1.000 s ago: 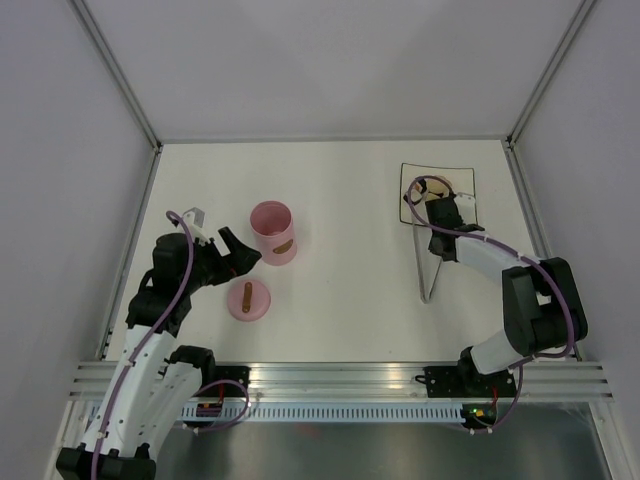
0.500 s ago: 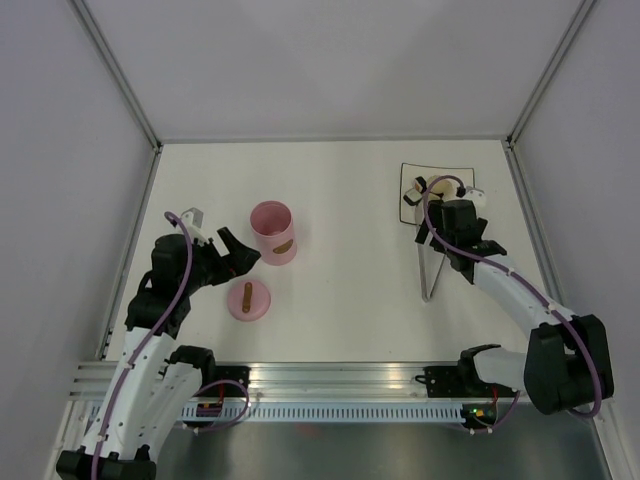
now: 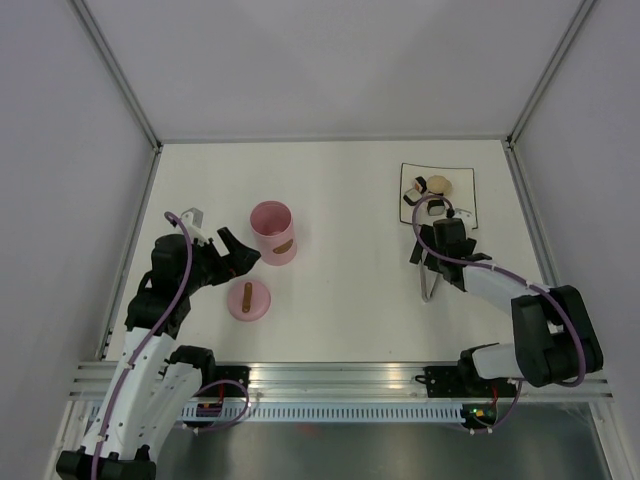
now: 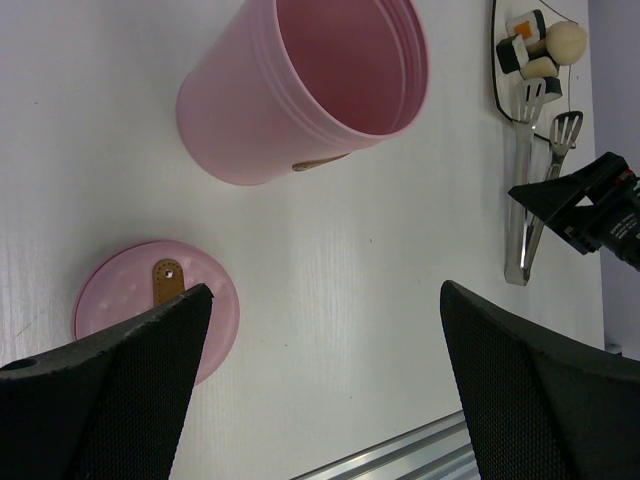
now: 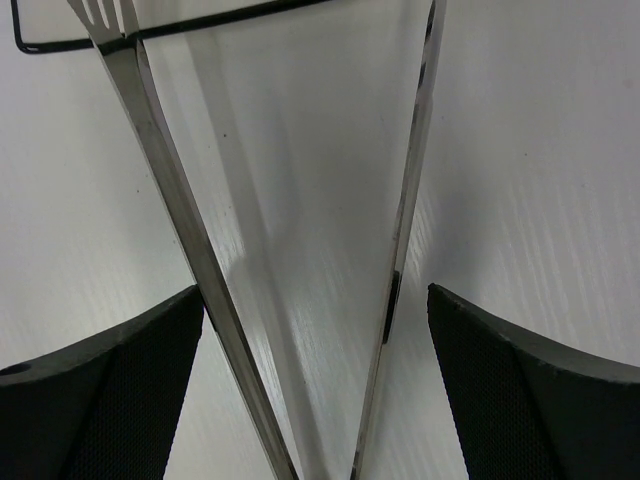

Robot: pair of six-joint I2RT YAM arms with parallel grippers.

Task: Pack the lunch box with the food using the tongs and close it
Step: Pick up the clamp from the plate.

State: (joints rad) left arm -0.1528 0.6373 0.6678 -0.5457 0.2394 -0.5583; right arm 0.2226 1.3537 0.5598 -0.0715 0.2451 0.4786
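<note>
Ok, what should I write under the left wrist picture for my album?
The pink lunch box stands open, its lid off beside it, with the tongs and food waiting across the table.

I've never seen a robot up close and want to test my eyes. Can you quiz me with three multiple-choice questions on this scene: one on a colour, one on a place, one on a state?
1. What colour is the pot?
A. blue
B. green
C. pink

2. Where is the lid?
A. on the pot
B. flat on the table, beside the pot
C. held in the air

3. The right gripper is:
A. open, above the tongs
B. shut on the tongs
C. shut on the lid

Answers:
1 C: the pot's wall is pink in the top and left wrist views.
2 B: the lid lies on the table near the pot, apart from it.
3 A: its fingers stand wide apart, with the tongs lying untouched between them.
</note>
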